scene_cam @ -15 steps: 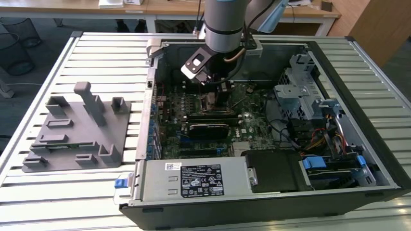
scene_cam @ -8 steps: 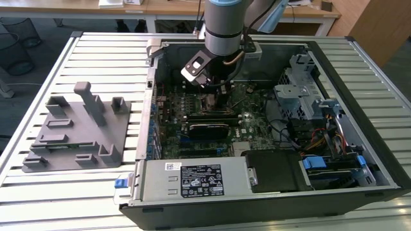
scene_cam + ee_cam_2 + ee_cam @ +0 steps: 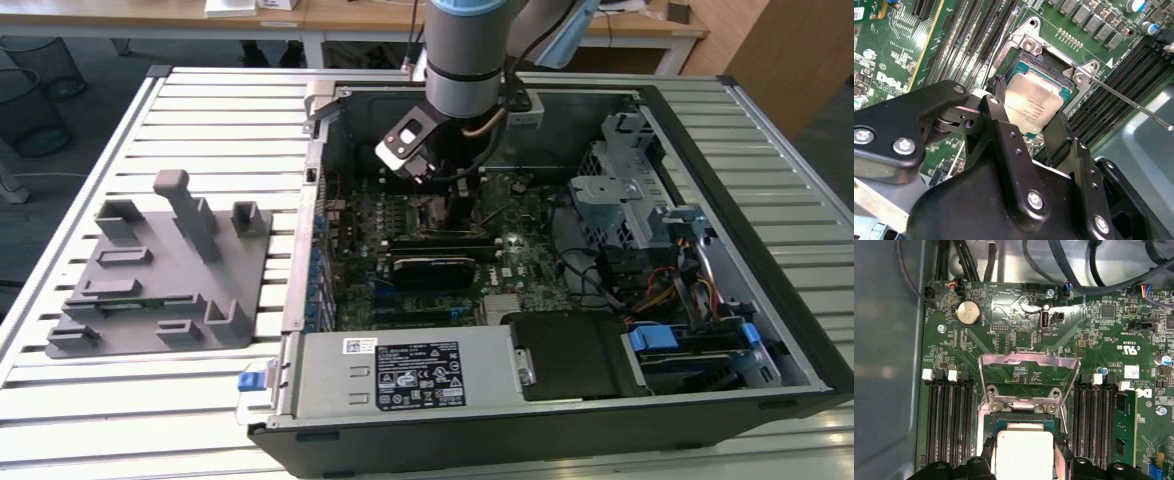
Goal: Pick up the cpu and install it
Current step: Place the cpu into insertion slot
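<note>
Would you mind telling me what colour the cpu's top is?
The cpu top is silvery-grey, with faint dark print; clearest in the second wrist view.

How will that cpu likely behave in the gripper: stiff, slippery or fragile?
The cpu looks like a flat, rigid plate with a metal top, so it probably won't flex. Its smooth lid and thin edges, pinched between the gripper's fingers, could slip if tilted. It's likely light, yet fragile where it meets the socket.
</note>
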Controlling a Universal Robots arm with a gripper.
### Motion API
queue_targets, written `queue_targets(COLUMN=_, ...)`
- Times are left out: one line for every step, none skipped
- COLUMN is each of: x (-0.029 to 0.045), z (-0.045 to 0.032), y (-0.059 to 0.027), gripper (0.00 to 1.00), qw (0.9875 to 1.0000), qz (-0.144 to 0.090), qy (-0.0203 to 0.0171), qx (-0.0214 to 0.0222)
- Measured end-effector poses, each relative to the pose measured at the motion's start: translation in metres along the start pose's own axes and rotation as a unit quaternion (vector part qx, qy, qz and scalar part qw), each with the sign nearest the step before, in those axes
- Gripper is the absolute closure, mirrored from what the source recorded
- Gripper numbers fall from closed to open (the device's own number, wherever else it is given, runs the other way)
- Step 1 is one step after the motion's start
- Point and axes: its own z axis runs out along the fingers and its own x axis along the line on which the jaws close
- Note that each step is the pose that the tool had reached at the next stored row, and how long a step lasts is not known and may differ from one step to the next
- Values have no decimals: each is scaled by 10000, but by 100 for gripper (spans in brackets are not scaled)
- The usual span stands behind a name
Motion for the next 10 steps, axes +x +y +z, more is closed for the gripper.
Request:
queue_targets(x=0, z=8, y=0, gripper=46, qw=10000, qz=0, qy=0, qx=0)
queue_targets(x=-1, z=16, y=-1, gripper=46, qw=10000, qz=0, qy=-1, qx=1)
queue_targets(x=0, z=26, y=-1, gripper=46, qw=10000, qz=0, qy=0, qx=0)
queue_targets(x=0, z=35, y=-1, gripper=46, qw=10000, qz=0, qy=0, qx=0)
queue_targets(x=0, z=44, y=-1, gripper=46, qw=10000, qz=0, qy=0, qx=0)
queue_targets(x=-1, z=51, y=-2, gripper=46, qw=10000, qz=0, qy=0, qx=0)
queue_targets(x=-1, z=58, y=-2, gripper=46, qw=10000, qz=0, qy=0, qx=0)
queue_targets(x=-1, z=63, y=-2, gripper=46, qw=10000, qz=0, qy=0, qx=0)
queue_targets(x=-1, z=68, y=-2, gripper=46, qw=10000, qz=0, qy=0, qx=0)
queue_targets(x=-1, z=74, y=-2, gripper=46, qw=10000, qz=0, qy=0, qx=0)
